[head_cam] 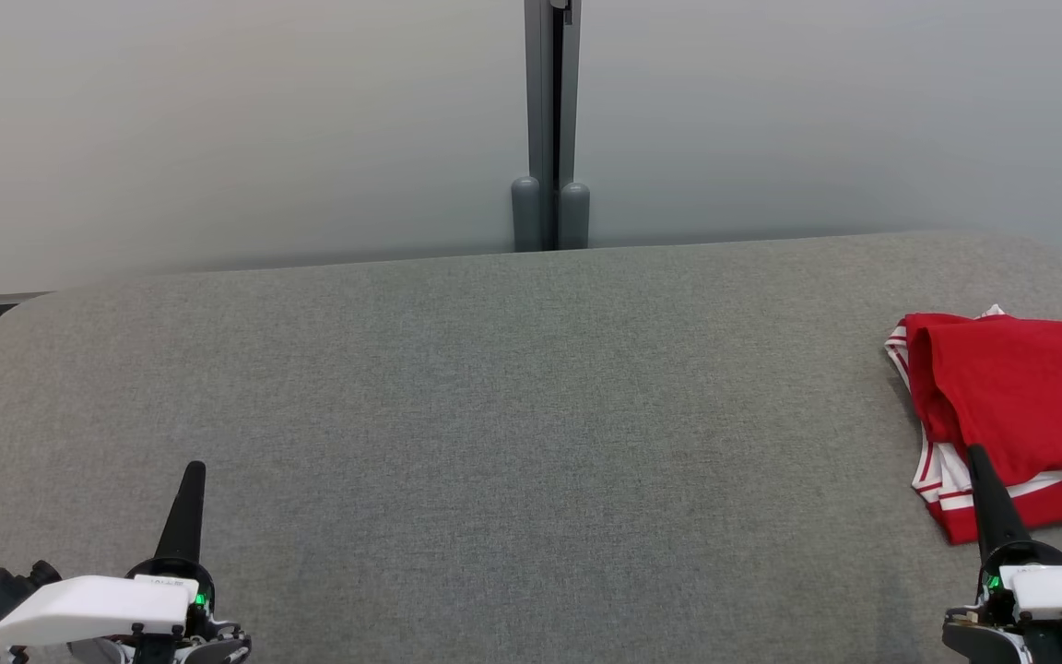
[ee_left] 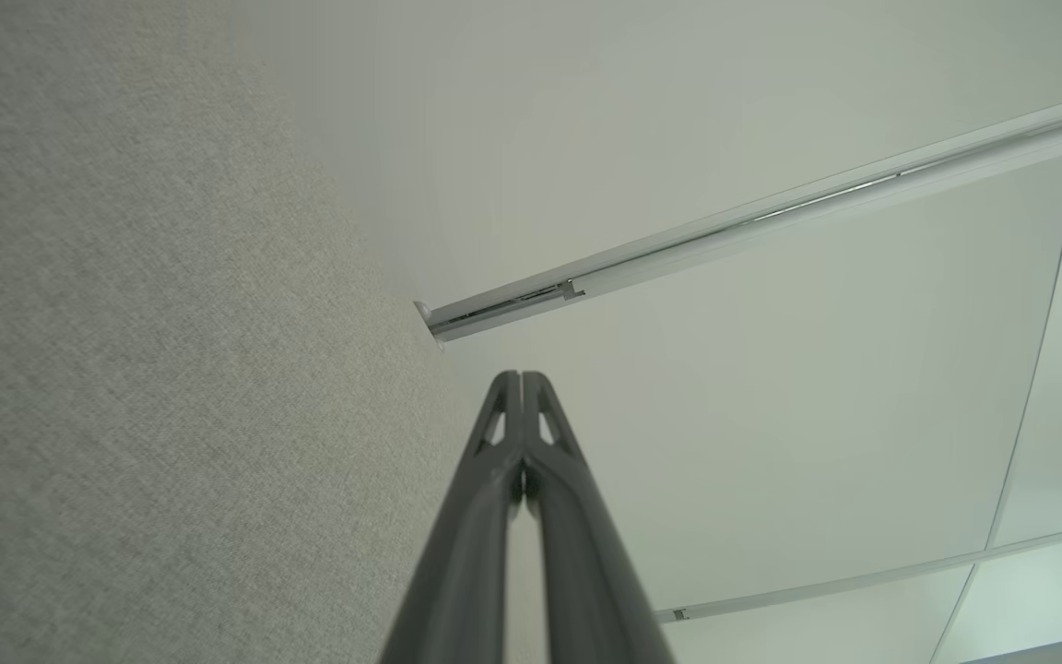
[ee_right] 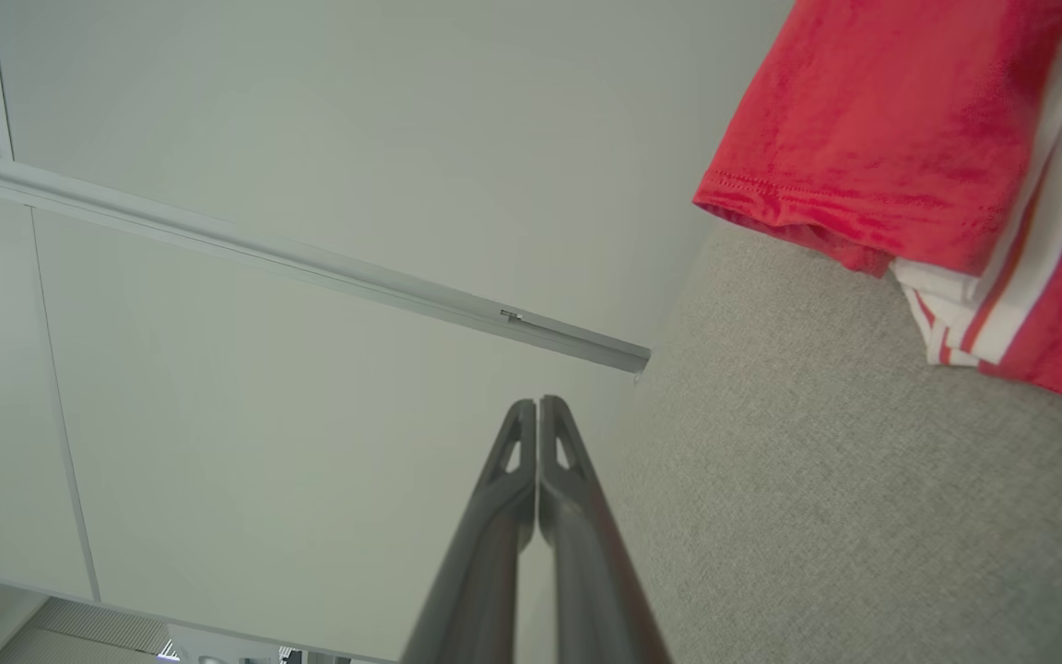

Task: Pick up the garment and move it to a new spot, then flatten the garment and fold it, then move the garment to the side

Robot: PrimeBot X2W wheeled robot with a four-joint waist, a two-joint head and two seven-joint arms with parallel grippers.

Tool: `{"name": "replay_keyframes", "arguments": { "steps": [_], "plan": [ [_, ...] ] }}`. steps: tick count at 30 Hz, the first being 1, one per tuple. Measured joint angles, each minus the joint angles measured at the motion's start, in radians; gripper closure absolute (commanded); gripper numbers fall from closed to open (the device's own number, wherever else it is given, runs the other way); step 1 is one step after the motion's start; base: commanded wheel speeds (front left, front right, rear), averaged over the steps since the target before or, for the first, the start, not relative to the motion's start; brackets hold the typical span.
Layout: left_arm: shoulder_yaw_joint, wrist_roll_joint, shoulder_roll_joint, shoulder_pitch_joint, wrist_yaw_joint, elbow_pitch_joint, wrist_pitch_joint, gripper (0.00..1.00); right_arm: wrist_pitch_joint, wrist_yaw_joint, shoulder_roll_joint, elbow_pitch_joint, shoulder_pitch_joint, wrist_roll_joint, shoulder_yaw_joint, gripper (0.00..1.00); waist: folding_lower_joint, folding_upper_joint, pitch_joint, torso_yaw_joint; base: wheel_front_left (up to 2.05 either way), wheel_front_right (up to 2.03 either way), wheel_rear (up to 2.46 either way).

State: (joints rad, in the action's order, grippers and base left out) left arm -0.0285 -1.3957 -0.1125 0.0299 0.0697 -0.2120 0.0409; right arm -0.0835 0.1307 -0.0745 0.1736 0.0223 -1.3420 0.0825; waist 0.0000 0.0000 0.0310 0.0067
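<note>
Found the red knit garment with white-striped trim (head_cam: pixel 1020 406) lying at three o'clock on the grey fabric-covered table with rounded corners (head_cam: pixel 494 415), close to the right edge and partly cut off by the head view's border. Looked folded rather than crumpled: compact and layered, with a hemmed red flap over a striped white layer in the right wrist view.

Noted the left gripper (head_cam: pixel 192 480) low at seven o'clock, well apart from the garment, and the right gripper (head_cam: pixel 981 475) at five o'clock, just beside the garment's near corner. Saw both claws pinched fully closed in the wrist views, tips together, with nothing caught between them.

Judged the pick-up, the flattening and the folding as done, and the move to the side as done too, going by a tidy bundle parked at the table's edge. Judged little or nothing left, beyond perhaps squaring the uneven striped edge at the four o'clock corner.
</note>
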Motion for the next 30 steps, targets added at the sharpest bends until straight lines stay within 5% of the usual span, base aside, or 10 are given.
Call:
{"name": "replay_keyframes", "arguments": {
  "steps": [30],
  "plan": [
    [-0.062, -0.171, 0.046, 0.059, 0.046, -0.026, 0.053, 1.00, -0.015, 0.000, 0.015, 0.056, 0.062, -0.215, 0.016, 1.00, 0.0000, 0.0000, -0.026, -0.005, 0.00, 0.00, 0.00]
  ]
}}
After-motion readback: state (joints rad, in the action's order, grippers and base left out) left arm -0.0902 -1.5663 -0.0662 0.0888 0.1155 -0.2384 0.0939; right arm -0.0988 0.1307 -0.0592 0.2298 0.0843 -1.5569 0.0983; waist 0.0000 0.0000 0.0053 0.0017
